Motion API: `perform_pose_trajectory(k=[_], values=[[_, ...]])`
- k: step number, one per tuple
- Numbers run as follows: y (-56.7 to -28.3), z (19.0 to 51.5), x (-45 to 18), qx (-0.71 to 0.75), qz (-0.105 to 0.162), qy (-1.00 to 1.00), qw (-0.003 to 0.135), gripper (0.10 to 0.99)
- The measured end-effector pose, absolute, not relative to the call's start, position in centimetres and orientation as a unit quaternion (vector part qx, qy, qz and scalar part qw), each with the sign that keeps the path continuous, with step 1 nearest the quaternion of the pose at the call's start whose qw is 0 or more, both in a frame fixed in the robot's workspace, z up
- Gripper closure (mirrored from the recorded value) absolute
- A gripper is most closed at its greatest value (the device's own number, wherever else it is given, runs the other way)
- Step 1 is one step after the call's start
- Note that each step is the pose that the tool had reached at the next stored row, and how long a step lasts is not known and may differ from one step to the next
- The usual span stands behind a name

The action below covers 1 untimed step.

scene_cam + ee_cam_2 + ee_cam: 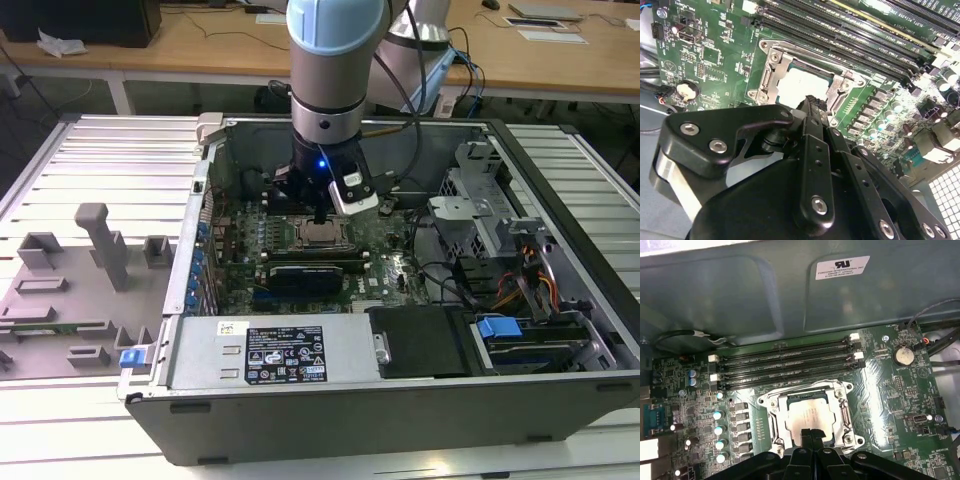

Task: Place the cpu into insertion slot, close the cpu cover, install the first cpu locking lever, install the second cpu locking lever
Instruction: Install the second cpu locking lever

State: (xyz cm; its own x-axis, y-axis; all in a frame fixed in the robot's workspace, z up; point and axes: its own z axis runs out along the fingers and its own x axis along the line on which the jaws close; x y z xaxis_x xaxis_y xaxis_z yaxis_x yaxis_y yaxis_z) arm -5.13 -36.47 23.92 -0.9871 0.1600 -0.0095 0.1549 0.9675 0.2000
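So the cpu (807, 416) was already sitting in the insertion slot (774, 415), lower middle of the first wrist view, with the cpu cover (840, 405) down around it. The gripper (811, 436) had its fingers pinched together, holding nothing, right at the socket's edge. Looked like lever time. Memory slots (785, 362) crowded just above.

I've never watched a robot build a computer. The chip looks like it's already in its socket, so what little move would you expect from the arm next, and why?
Probably a slight push down and sideways at the socket's edge, to work a locking lever. The cpu already lies in the insertion slot with the cpu cover down around it, and the gripper hangs at that frame's edge, fingers together.
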Motion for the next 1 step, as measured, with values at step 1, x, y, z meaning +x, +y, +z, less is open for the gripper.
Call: perform_pose_trajectory(k=[1], values=[[-36.47,23.92,-5.13,0.079,0.1,0.992,0.013,0.98]])
